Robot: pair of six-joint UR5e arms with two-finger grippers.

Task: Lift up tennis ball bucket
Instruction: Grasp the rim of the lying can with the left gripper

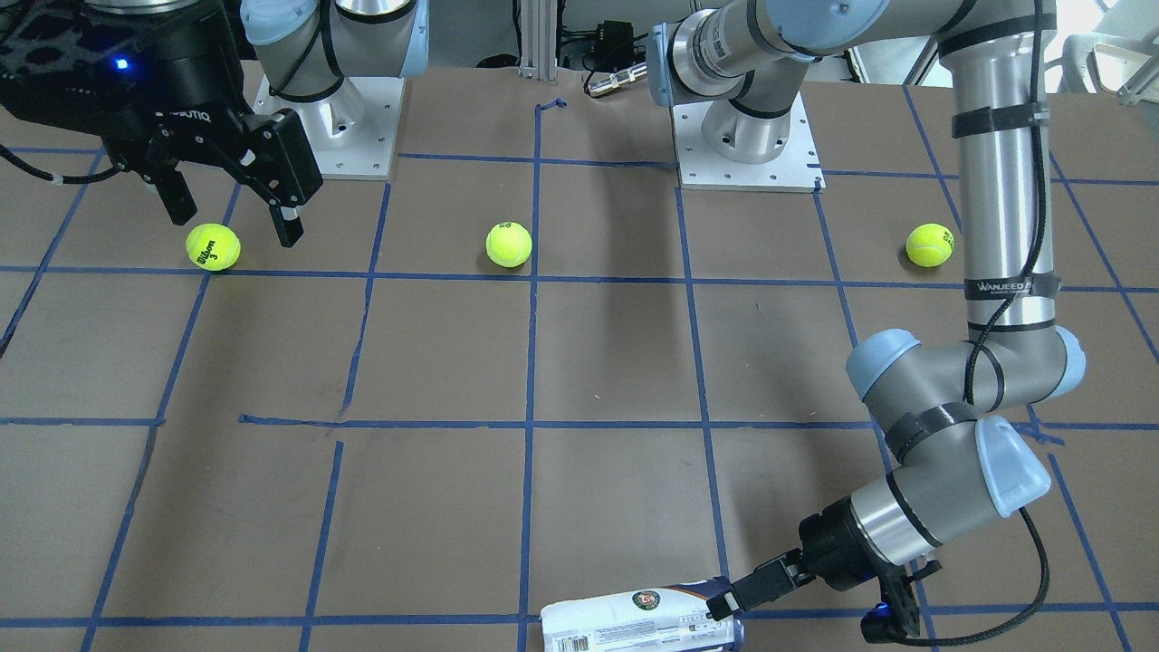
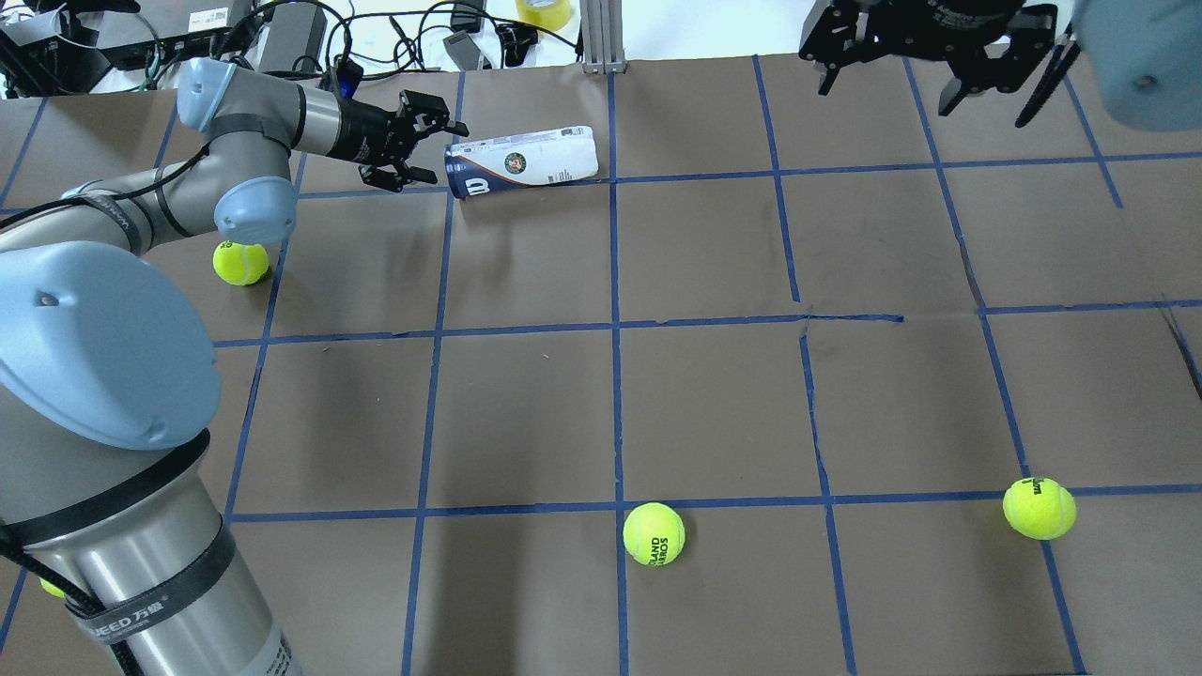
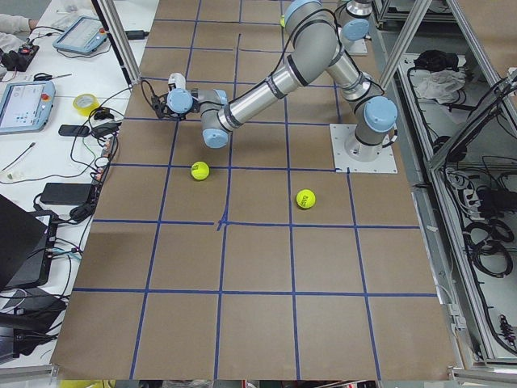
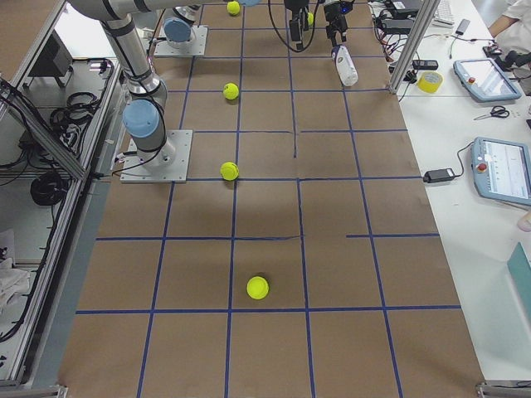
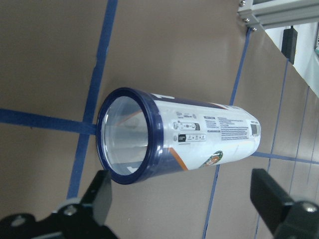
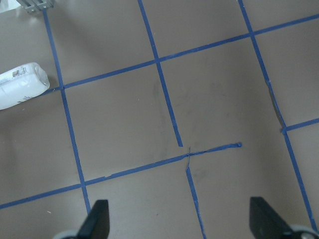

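The tennis ball bucket (image 2: pixel 521 161) lies on its side at the table's far edge. It is a white and navy can with a dark blue rim, and it also shows in the front view (image 1: pixel 634 620). In the left wrist view the bucket (image 5: pixel 199 134) points its open, empty mouth at the camera. My left gripper (image 2: pixel 432 150) is open and slanted down toward the table. Its fingertips (image 5: pixel 102 181) sit just short of the rim, one on each side. My right gripper (image 1: pixel 234 222) is open and empty. It hangs above bare table.
Five tennis balls lie on the brown, blue-taped table, among them one by the left arm's elbow (image 2: pixel 239 262), one in the near middle (image 2: pixel 654 533), one near right (image 2: pixel 1039 508). A metal post (image 2: pixel 601 38), cables and a tape roll sit beyond the far edge.
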